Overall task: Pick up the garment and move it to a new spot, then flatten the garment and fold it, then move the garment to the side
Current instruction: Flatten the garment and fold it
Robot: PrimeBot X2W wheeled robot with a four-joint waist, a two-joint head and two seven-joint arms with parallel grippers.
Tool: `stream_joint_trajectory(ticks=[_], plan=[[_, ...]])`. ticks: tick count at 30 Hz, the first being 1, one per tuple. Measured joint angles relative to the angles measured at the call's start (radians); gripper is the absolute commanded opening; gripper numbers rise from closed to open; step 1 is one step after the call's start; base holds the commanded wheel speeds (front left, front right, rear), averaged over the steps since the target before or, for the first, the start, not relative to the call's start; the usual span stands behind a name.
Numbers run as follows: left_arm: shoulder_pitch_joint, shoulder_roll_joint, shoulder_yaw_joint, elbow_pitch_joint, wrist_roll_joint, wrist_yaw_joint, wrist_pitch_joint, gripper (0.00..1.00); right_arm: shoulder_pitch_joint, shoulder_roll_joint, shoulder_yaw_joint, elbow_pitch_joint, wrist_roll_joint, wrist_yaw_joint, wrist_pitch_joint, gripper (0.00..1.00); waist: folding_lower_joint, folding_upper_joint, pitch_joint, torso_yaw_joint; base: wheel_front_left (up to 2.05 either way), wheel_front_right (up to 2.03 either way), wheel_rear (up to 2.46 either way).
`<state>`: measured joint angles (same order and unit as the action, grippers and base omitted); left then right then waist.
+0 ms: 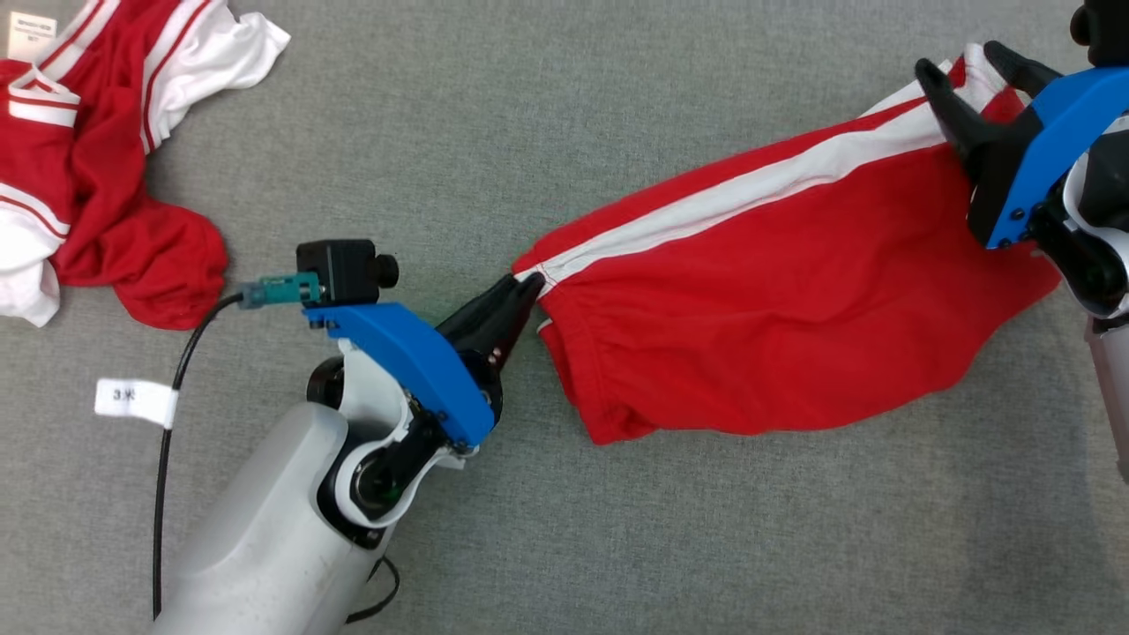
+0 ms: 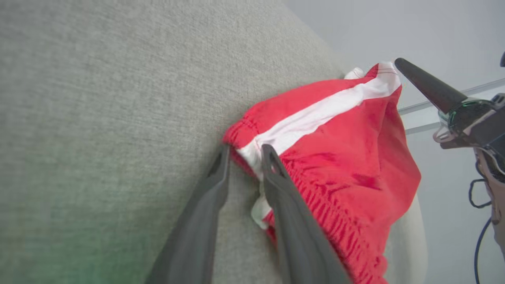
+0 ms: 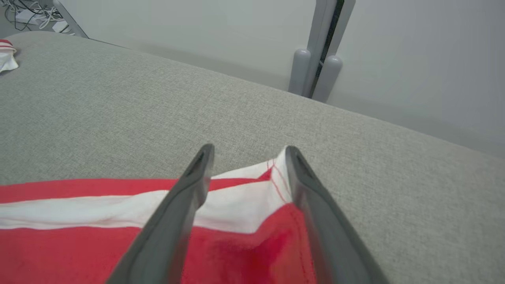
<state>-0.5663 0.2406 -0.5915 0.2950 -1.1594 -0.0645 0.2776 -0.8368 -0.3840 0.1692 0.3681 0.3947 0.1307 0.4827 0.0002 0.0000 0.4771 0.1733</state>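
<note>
Where the left gripper (image 1: 527,287) jaws stand narrow, they have let go of the shorts (image 1: 776,317) at the waistband corner. Right gripper (image 1: 957,58) jaws are wide, straddling the far hem. Shorts lie stretched between them on the table (image 1: 564,547), white stripe up. Cable (image 1: 163,459) tag (image 1: 134,401) reads "3" plus an unclear character; pile (image 1: 97,176) label (image 1: 31,35) is unreadable. Left forearm angles in from bottom, right from the right edge. Open table lies below the shorts.
</note>
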Motion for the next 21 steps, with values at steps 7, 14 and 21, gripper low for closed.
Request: stream_joint_trajectory(ticks=[7, 14, 21], plan=[[0.067, 0.008, -0.003, -0.012, 0.043, -0.014, -0.097, 1.00, 0.020, -0.020, 0.030, 0.063, 0.052, 0.000, -0.077, 1.00, -0.0001, 0.0000, -0.072, 0.008, 0.00, 0.00, 0.00], [0.164, 0.022, 0.045, -0.017, 0.115, -0.010, -0.326, 1.00, 0.132, -0.033, -0.014, 0.108, 0.107, 0.000, -0.136, 1.00, -0.0004, 0.0000, -0.160, 0.009, 0.00, 0.00, 0.00], [0.173, 0.015, 0.086, 0.054, 0.332, -0.001, -0.536, 1.00, 0.191, -0.036, -0.090, 0.152, 0.117, 0.000, -0.147, 1.00, -0.0005, 0.0000, -0.163, 0.013, 0.00, 0.00, 0.00]])
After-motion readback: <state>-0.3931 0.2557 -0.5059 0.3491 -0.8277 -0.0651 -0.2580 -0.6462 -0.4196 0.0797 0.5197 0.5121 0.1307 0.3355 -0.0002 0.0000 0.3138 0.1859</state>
